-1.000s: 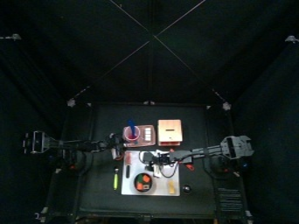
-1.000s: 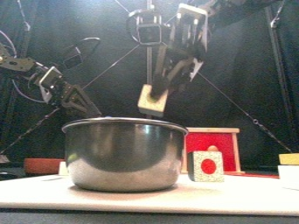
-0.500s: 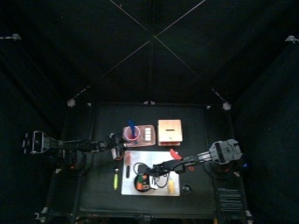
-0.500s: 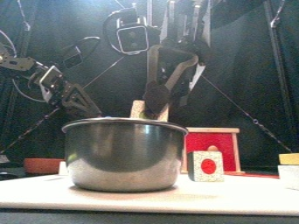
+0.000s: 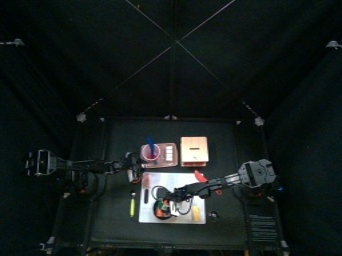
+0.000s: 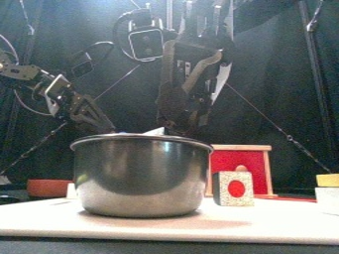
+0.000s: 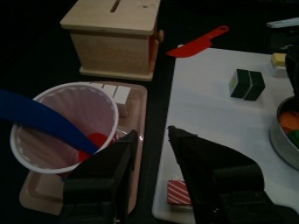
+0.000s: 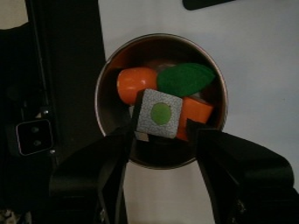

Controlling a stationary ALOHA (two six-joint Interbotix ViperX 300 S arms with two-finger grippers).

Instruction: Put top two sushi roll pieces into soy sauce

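While the right arm hangs over the steel pot (image 6: pixel 141 175), its right tool (image 8: pixel 163 140) stands with the jaws spread wide apart, one on each side of a grey sushi roll piece (image 8: pixel 159 117) with a green centre. The piece sits between the jaws in the right wrist view; whether either jaw touches it cannot be told. It lies inside the pot (image 8: pixel 167 98), on top of an orange piece (image 8: pixel 135 82) and beside a dark green one (image 8: pixel 187 78). From the front, the right tool (image 6: pixel 187 107) reaches down to just above the pot's rim, and only a pale corner of the piece shows there.

A second ago the same tool held the piece in the air, well above the pot. Half a second ago it had come lower, with the piece at the rim. Now the jaws have opened and the piece is down in the pot.

The left tool (image 7: pixel 149 149) rests at the table's left side, its jaws a little apart with nothing between them. It hovers near a tray (image 7: pixel 131 107) holding a white cup (image 7: pixel 65 122), beside a wooden box (image 7: pixel 114 37). It has not moved.
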